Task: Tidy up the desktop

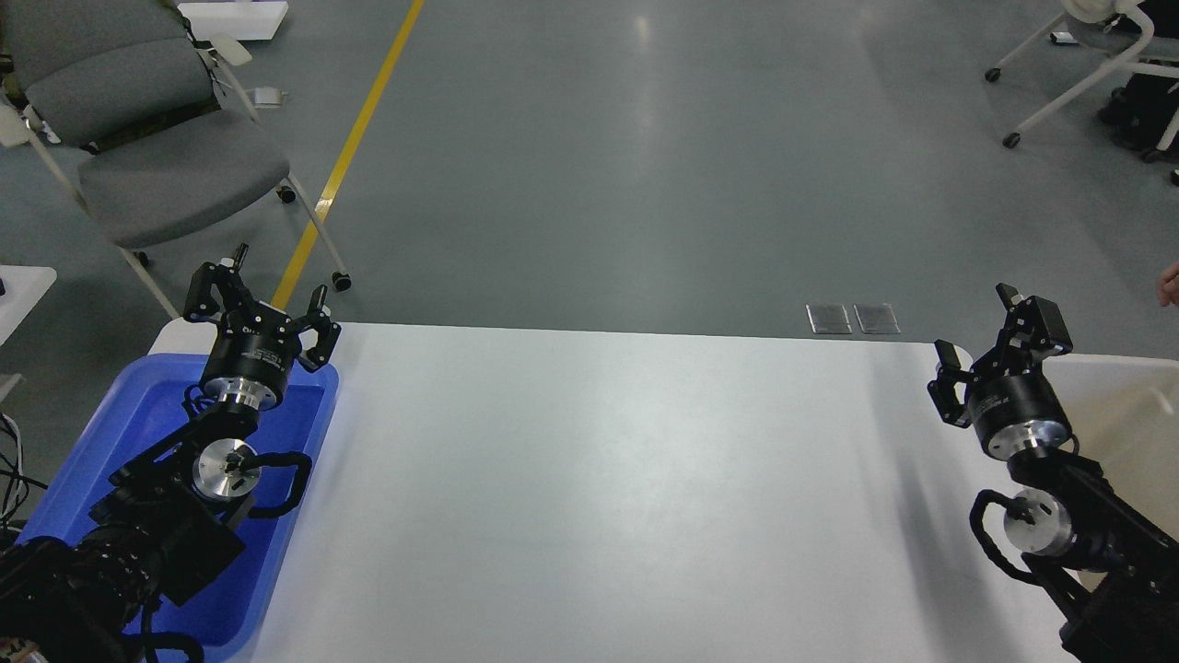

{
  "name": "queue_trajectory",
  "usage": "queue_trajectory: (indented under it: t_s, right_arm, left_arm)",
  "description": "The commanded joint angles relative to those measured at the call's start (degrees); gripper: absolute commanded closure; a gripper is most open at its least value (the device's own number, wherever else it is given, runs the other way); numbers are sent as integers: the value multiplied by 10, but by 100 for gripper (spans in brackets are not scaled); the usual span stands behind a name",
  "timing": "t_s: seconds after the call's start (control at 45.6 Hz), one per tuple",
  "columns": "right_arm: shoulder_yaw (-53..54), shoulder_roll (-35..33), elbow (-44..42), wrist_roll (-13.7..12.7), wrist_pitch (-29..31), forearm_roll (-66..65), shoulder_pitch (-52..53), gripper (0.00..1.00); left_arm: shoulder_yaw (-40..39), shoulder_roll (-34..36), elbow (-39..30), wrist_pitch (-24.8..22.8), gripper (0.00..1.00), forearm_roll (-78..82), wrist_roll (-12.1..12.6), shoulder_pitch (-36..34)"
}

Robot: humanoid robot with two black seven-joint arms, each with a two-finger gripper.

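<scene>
Head view, noted near to far. Desktop is lying between the two arms, long axis running left to right, and no loose item is showing on its white surface. Left of the desktop, the blue tray is sitting under the left arm; on the desktop's right end, a beige bin is partly hidden by the right arm. Left gripper is hovering over the tray's far edge, fingers spread wide, holding nothing. Right gripper is hovering at the bin's far-left rim, fingers parted, also holding nothing. Judgement: neither arm is nearer to any target, since none is visible. Beyond the desktop, a grey chair is standing on the floor.
</scene>
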Motion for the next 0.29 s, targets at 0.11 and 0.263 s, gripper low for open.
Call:
queue_trajectory:
  t_s: [0.11,0.263]
  right_arm:
    - [55,98,18,37,2,-40,-21,0]
    - [69,113,15,37,1,-40,-18,0]
  left_arm:
    - [0,0,0,0,0,0,0,0]
    - [0,0,0,0,0,0,0,0]
